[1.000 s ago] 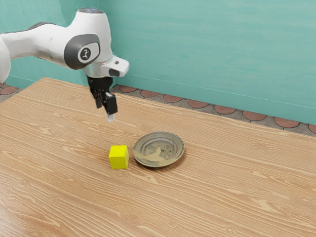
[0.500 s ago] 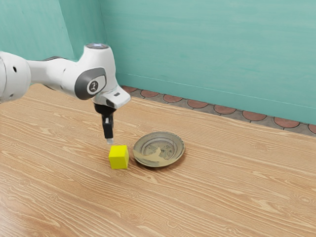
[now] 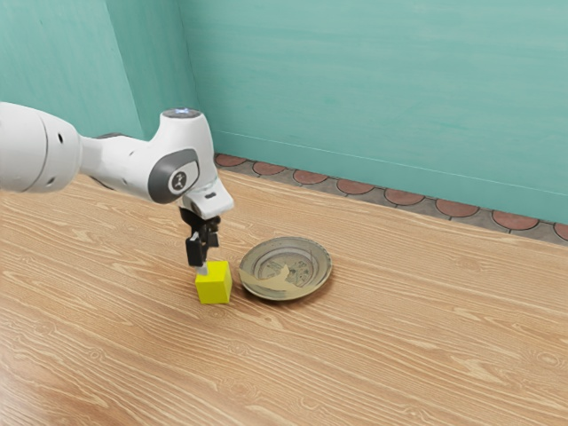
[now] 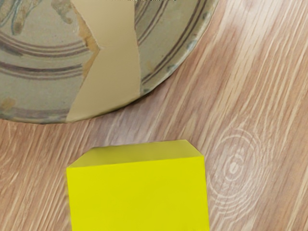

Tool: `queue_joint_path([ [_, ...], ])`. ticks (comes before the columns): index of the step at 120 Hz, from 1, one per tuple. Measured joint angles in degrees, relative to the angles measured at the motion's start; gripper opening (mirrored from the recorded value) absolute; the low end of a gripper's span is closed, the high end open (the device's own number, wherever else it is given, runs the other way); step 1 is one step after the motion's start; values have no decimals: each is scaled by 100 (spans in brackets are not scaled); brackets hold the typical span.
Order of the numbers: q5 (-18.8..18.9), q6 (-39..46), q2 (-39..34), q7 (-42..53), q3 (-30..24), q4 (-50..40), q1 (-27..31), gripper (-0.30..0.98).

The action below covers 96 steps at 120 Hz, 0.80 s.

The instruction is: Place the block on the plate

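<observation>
The gripper (image 3: 206, 259) is right at the block (image 3: 213, 284), fingers apart. The plate (image 3: 306, 280) lies just beside the block, bare table (image 4: 144, 126) between.

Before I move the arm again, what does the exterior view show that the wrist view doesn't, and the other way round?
Exterior view: my arm and gripper at the block's top, the green wall, and the round reddish floor pieces along its foot.

Wrist view: close detail, with dark painted rings near the plate's rim and a ringed knot in the wood beside the block.

Both: the yellow block on the wooden table, beside the plate and not on it, and the plate's plain tan patch.
</observation>
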Motion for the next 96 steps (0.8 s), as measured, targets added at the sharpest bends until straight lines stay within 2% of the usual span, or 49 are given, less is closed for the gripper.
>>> queue_joint_path([
  [36,-150,132,301,475,5,131,75,69],
  [96,-476,362,559,691,53,156,78,69],
])
